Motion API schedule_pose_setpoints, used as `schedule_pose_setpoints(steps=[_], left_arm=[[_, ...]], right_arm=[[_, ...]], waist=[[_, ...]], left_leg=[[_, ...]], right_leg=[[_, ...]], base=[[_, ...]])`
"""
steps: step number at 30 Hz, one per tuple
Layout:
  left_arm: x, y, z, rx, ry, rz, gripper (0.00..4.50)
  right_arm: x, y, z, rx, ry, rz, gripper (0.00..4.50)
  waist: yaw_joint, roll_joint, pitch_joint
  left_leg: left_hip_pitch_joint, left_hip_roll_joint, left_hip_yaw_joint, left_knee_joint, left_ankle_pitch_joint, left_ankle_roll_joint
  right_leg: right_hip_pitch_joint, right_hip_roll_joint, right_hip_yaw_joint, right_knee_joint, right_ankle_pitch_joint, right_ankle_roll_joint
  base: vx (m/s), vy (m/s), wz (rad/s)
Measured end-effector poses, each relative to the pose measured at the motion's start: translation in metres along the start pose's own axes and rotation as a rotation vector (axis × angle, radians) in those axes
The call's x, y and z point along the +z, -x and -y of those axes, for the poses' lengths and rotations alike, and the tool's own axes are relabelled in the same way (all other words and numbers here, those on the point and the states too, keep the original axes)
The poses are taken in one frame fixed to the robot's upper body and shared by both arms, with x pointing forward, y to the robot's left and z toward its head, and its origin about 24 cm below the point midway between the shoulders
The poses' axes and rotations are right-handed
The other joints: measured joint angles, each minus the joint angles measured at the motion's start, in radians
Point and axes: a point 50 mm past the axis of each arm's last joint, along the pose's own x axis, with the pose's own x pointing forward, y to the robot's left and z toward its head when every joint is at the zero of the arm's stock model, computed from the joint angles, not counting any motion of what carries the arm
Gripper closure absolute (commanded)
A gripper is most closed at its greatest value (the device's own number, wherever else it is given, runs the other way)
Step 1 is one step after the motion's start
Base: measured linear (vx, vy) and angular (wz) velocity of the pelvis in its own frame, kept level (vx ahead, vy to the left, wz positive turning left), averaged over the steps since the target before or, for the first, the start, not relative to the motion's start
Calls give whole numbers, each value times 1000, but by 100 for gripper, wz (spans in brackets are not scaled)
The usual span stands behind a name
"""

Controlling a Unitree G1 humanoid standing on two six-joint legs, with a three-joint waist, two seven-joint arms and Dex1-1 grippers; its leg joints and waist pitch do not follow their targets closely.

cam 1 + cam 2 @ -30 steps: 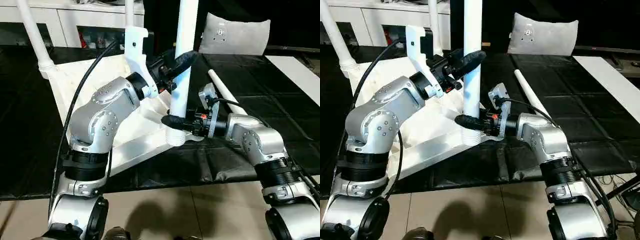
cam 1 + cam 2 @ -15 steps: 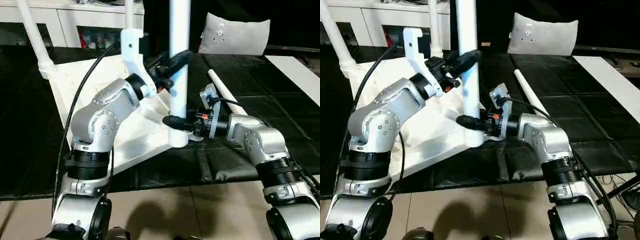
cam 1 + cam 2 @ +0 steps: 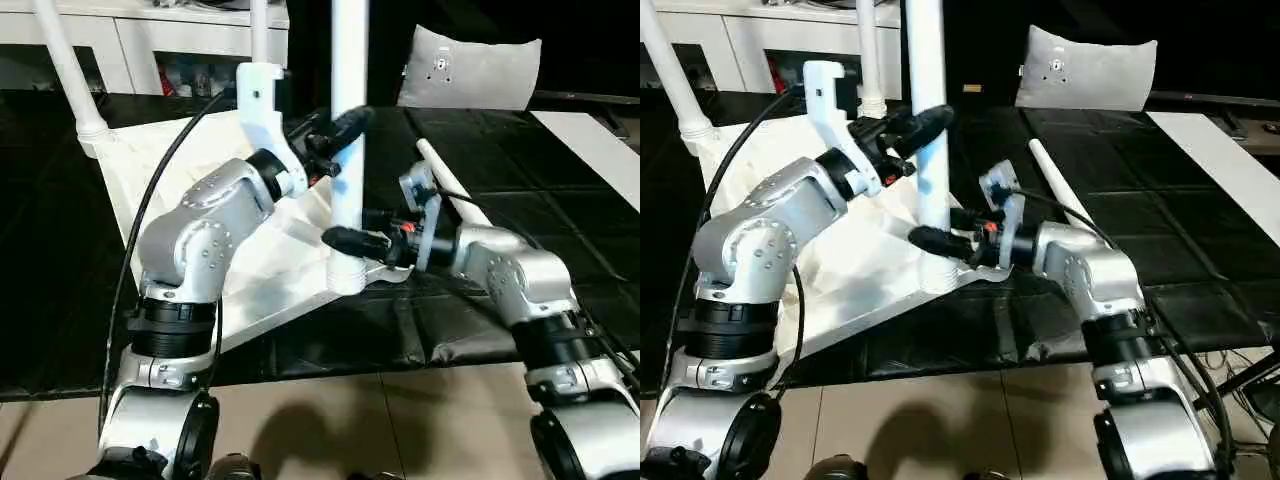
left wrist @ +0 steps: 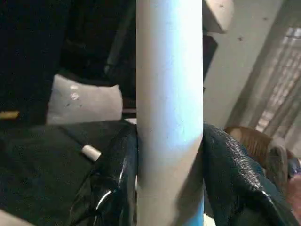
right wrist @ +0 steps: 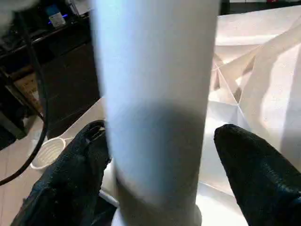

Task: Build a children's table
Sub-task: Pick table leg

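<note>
A creased black sheet covers the work table, with white glass-door cabinets (image 3: 120,40) along the back wall and a white pillow (image 3: 470,68) propped beyond the sheet. The inverted table top (image 3: 190,170) lies ribbed side up on the sheet, its near corner socket (image 3: 346,272) facing the robot. One leg (image 3: 348,100) stands upright in that socket, its long axis near vertical and its narrow end pointing up out of the head views. Two more legs rise from the far sockets: one at the far left corner (image 3: 62,62), one behind the left arm (image 3: 259,28). A fourth leg (image 3: 450,182) lies on the sheet to the right of the top, its long axis running away from the robot.

The left gripper (image 4: 169,179) clamps the upright leg partway up; the left wrist view shows both black fingers (image 4: 117,174) pressed against the shaft. The right gripper (image 5: 155,174) brackets the same leg just above the socket, and its fingers (image 5: 249,169) stand slightly apart from the shaft, so it appears open and not gripping.

Judged step: seating this leg in the corner socket. To do it well, the leg should be kept in line with the socket's axis, pushed straight down from the upper grip, and steadied at the base so it does not tilt or jam.
</note>
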Motion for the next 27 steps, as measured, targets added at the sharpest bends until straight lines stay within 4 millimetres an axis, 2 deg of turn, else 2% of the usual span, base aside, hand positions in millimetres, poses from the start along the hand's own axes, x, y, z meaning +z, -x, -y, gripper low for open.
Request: schedule_pose_setpoints(steps=[11, 13, 17, 27], left_arm=[[0, -1, 4, -34, -51, -10, 278], [0, -1, 4, -32, -59, -11, 278], [0, -2, 5, -36, -70, -15, 278], [-1, -3, 7, -48, -72, -19, 278]], right_arm=[[0, -1, 0, -5, -7, -1, 73], [0, -1, 0, -8, -7, 0, 100], [0, -1, 0, -9, -7, 0, 120], [-1, -3, -1, -3, -5, 3, 210]], waist=[[-1, 0, 0], [-1, 0, 0], [-1, 0, 0], [-1, 0, 0]], left_leg=[[0, 0, 0, 0, 0, 0], [0, 0, 0, 0, 0, 0], [0, 0, 0, 0, 0, 0], [0, 0, 0, 0, 0, 0]], right_leg=[[0, 0, 0, 0, 0, 0], [0, 0, 0, 0, 0, 0], [0, 0, 0, 0, 0, 0], [0, 0, 0, 0, 0, 0]], base=[[0, 0, 0], [0, 0, 0], [0, 0, 0], [0, 0, 0]])
